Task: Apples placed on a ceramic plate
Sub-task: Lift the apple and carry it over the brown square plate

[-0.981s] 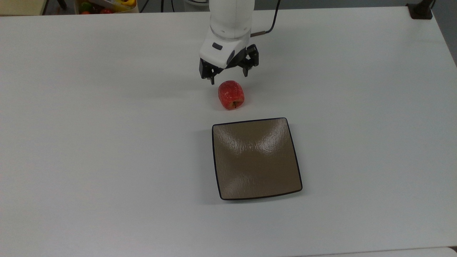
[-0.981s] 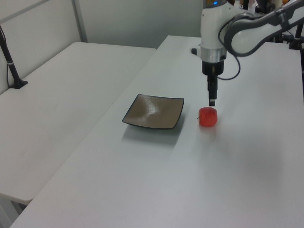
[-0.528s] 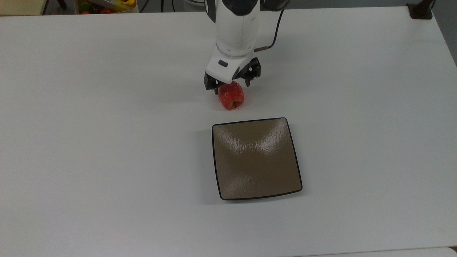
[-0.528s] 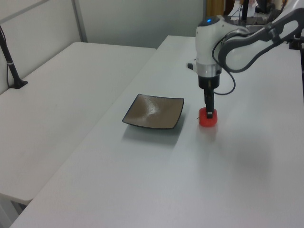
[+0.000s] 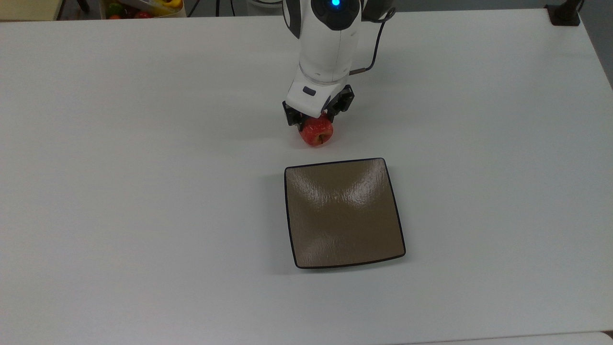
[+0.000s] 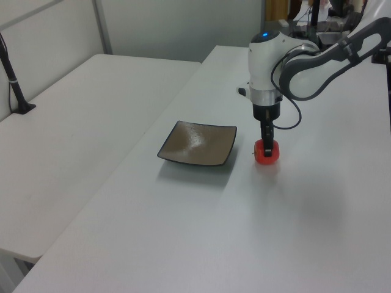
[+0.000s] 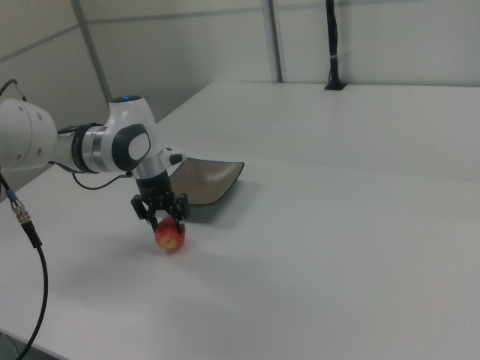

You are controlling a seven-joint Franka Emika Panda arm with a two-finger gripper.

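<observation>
The apple (image 5: 316,132) sat on the smooth white table (image 5: 143,191), small, squat and rounded, its skin red with paler orange-pink streaks and a slight shine. In the top view a short dark stem showed on the side that faced the plate (image 5: 344,213), so the fruit lay tipped over and not upright.

The gripper (image 5: 317,118) stood straight down over the apple, its two black fingers on either side of the fruit's upper part. In the right view one finger (image 7: 154,220) and its partner bracketed the top of the apple (image 7: 170,235), and in the left view a finger hung in front of the red skin (image 6: 267,152). The claw was narrowed around the apple and appeared to hold it, while the fruit's underside still met the table.

The plate was square with rounded corners, glossy brown and finely rippled, dished toward the middle and edged by a thin dark rim. It lay flat and bare, near the apple but not touching it: below it in the top view, to the left view's left of it (image 6: 198,143), and behind it in the right view (image 7: 210,180).

The arm (image 5: 330,43) was a smooth white shell with a lit blue spot near its top, and a thin black cable looped off its side.
</observation>
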